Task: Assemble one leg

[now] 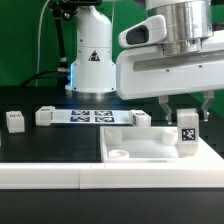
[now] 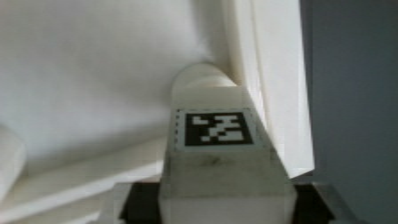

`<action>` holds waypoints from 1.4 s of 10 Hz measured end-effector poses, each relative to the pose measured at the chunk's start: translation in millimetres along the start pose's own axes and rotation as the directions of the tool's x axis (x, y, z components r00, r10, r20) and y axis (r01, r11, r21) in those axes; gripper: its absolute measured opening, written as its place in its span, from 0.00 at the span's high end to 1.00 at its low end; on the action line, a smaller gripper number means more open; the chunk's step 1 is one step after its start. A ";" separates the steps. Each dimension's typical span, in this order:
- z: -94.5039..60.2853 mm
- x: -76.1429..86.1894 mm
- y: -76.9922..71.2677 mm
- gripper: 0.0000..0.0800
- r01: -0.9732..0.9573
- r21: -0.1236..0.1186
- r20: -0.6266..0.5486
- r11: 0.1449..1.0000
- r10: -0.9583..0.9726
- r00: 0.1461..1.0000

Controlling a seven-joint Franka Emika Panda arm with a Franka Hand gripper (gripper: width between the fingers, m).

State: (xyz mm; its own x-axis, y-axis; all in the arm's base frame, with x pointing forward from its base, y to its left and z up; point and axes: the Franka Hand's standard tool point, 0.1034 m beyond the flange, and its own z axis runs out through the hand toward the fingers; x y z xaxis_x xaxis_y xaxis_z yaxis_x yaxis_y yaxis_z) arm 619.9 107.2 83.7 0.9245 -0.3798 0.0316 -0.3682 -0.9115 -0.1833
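My gripper (image 1: 187, 110) is shut on the leg (image 1: 187, 132), a small white post with a black-and-white tag facing the camera. It holds the leg upright over the near corner of the large flat white panel (image 1: 140, 150) on the exterior view's right. In the wrist view the leg (image 2: 214, 120) runs out from between the black pads (image 2: 146, 200) of my gripper (image 2: 210, 198). Its far end sits close to the panel's surface (image 2: 107, 70), beside the panel's edge (image 2: 267, 90). I cannot tell whether it touches. A round socket (image 1: 118, 154) shows at the panel's other near corner.
Three more white legs lie on the black table (image 1: 14, 121) (image 1: 45, 115) (image 1: 142, 118). The marker board (image 1: 92, 115) lies behind the panel, in front of the arm's base (image 1: 92, 60). A long white border bar (image 1: 40, 176) runs along the front.
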 end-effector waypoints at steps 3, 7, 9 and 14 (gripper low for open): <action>1.4 -0.4 -2.9 0.64 -0.282 0.011 -0.019 0.959 0.282 0.959; 2.3 -1.2 -3.5 0.64 -0.619 0.009 -0.021 0.785 0.619 0.785; 2.5 -1.4 -3.2 0.64 -0.724 0.012 -0.012 0.690 0.724 0.690; 2.2 -1.0 -3.0 0.43 -0.713 0.015 -0.005 0.700 0.714 0.701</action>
State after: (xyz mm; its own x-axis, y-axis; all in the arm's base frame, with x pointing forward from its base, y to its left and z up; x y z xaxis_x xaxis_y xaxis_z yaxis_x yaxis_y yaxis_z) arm 620.2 110.7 82.0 0.3843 -0.9174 -0.1036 -0.9161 -0.3650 -0.1661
